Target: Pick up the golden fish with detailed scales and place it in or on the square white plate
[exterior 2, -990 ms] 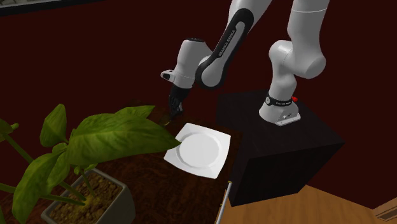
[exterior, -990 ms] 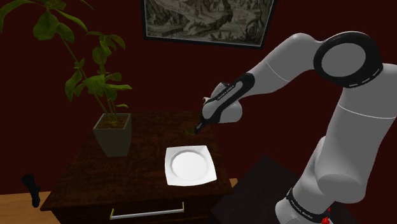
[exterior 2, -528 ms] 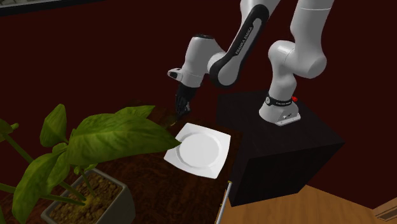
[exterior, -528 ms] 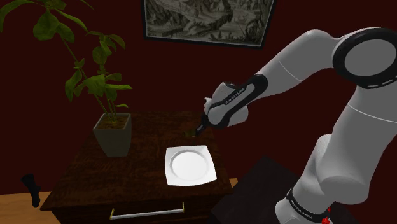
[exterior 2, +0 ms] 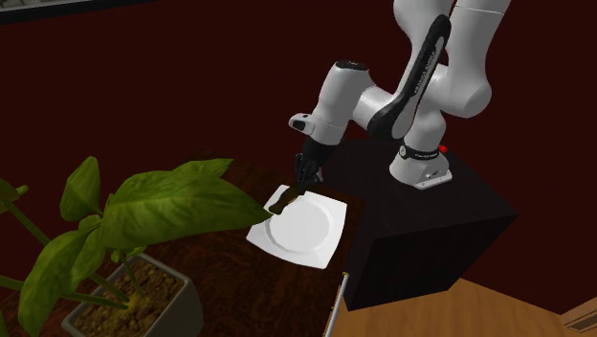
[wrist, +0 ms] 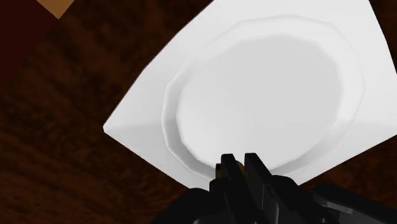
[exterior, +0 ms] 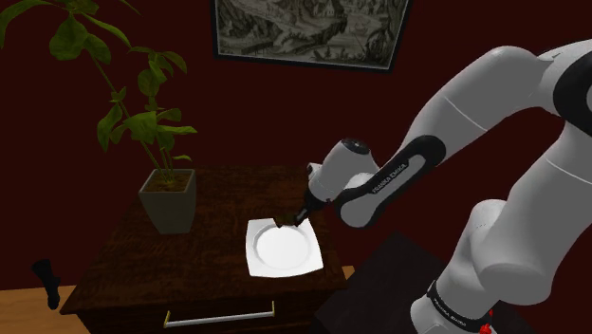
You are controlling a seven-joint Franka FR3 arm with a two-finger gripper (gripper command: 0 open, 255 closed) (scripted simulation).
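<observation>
Wrist view: gripper (wrist: 238, 163) clasps the small golden fish (wrist: 240, 167) over the rim of the square white plate (wrist: 153, 121).
Best moved over the plate's well, mid-frame in the shoulder view, and lowered before letting go.

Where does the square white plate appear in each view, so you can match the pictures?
Shoulder view: plate just below the picture's middle, on the dark table.
Second exterior view: plate at the middle, left of the black stand.
Wrist view: plate just beyond the gripper.
Shared landmark: the gripper, over the plate's rim, clasping the golden fish.
</observation>
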